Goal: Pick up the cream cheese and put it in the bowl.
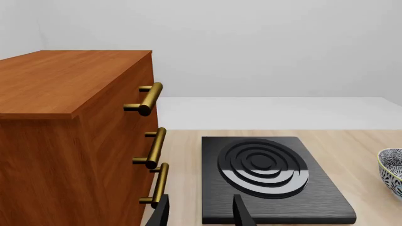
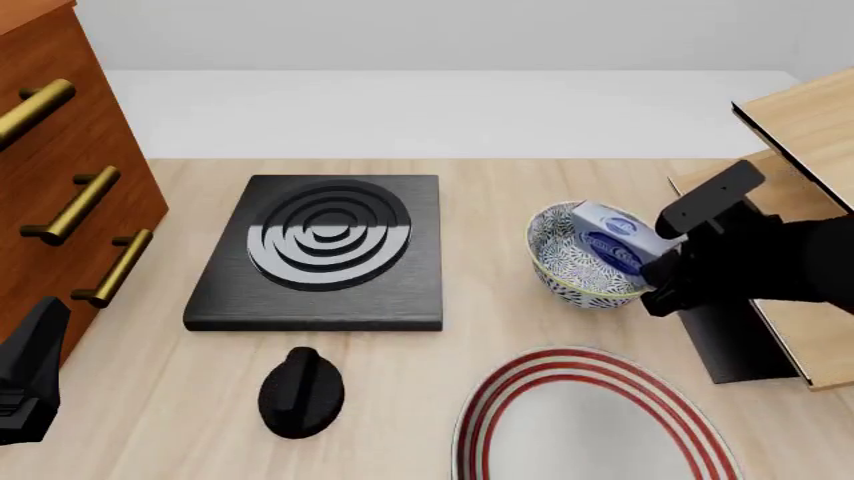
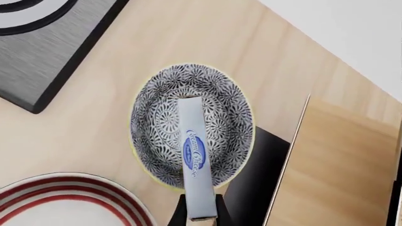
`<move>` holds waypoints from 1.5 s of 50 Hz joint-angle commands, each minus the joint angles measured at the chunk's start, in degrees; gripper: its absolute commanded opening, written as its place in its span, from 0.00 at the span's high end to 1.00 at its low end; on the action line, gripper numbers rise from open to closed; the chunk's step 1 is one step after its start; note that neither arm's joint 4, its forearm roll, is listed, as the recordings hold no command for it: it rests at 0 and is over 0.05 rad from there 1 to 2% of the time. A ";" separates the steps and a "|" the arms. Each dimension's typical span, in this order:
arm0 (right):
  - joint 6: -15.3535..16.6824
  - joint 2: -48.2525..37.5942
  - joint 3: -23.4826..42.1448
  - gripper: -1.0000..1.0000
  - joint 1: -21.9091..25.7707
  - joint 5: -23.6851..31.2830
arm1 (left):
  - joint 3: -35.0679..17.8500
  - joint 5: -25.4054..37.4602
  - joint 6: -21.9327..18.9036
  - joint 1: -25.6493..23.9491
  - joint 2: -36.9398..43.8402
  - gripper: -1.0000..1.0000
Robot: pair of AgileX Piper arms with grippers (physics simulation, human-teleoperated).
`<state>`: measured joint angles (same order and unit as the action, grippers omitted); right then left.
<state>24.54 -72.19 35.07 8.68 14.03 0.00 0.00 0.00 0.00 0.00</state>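
The cream cheese (image 3: 195,160), a pale box with a blue oval logo, is held by its near end in my right gripper (image 3: 199,217). It is directly over the speckled bowl (image 3: 157,122) and spans most of its opening. In the front view the box (image 2: 611,234) tilts over the bowl (image 2: 567,265) at its right rim, with my right gripper (image 2: 663,252) just right of the bowl. I cannot tell whether the box touches the bowl. My left gripper (image 1: 201,214) is open and empty at the front left, facing the stove plate; the bowl's edge (image 1: 392,170) shows there.
A black stove plate (image 2: 320,250) lies left of the bowl, with a black knob (image 2: 300,392) in front of it. A white plate with red rings (image 2: 587,430) is at the front. A wooden drawer cabinet (image 2: 54,150) stands at left and a wooden rack (image 2: 801,130) at right.
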 commanded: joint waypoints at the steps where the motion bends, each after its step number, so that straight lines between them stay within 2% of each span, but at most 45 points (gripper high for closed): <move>1: 0.94 -2.57 2.26 1.00 -1.14 0.02 | 0.00 0.00 0.00 0.00 0.00 0.00; 24: 1.73 -7.06 4.41 1.00 -0.93 -1.60 | 0.00 0.00 0.00 0.00 0.00 0.00; 50: 0.57 -10.97 3.28 1.00 0.51 -5.38 | 0.00 0.00 0.00 0.00 0.00 0.00; 64: 0.52 -10.68 3.67 1.00 0.45 -4.76 | 0.00 0.00 0.00 0.00 0.00 0.00; 65: 0.56 -10.58 3.67 0.00 0.47 -4.69 | 0.00 0.00 0.00 0.00 0.00 0.00; 75: 0.57 -10.18 3.86 0.00 0.69 -4.12 | 0.00 0.00 0.00 0.00 0.00 0.00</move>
<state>25.09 -82.22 38.91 9.14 9.47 0.00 0.00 0.00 0.00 0.00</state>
